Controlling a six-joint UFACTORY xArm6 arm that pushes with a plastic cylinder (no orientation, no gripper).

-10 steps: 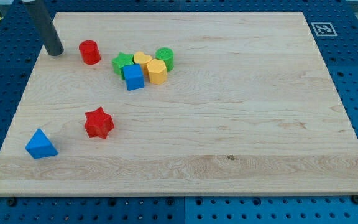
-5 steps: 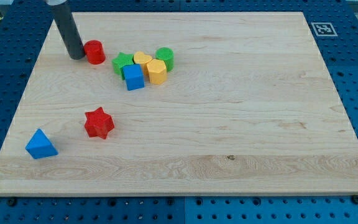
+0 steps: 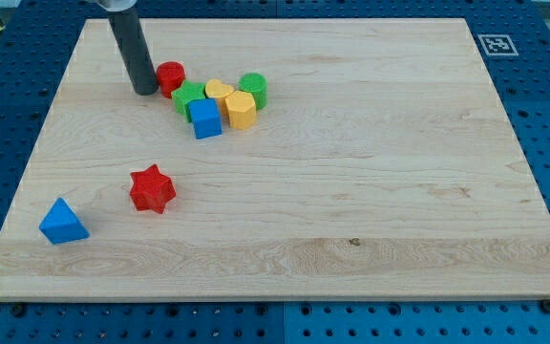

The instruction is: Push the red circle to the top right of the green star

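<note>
While pressed against the view's left side of the red circle [image 3: 170,76], my tip [image 3: 145,92] stands near the wooden board's [image 3: 370,172] top-left part. No claw on this arm, only a dark rod. Red circle touching or nearly touching the green star [image 3: 188,96], at its upper left. Green star packed in a cluster with a blue cube [image 3: 205,119], two yellow blocks [image 3: 240,109] and a green cylinder [image 3: 253,88]. Well apart, toward the view's bottom left: a red star [image 3: 152,188] and a blue triangle [image 3: 63,222].

Pale wooden board [image 3: 351,191], blue perforated table [image 3: 542,96] around it, even light
</note>
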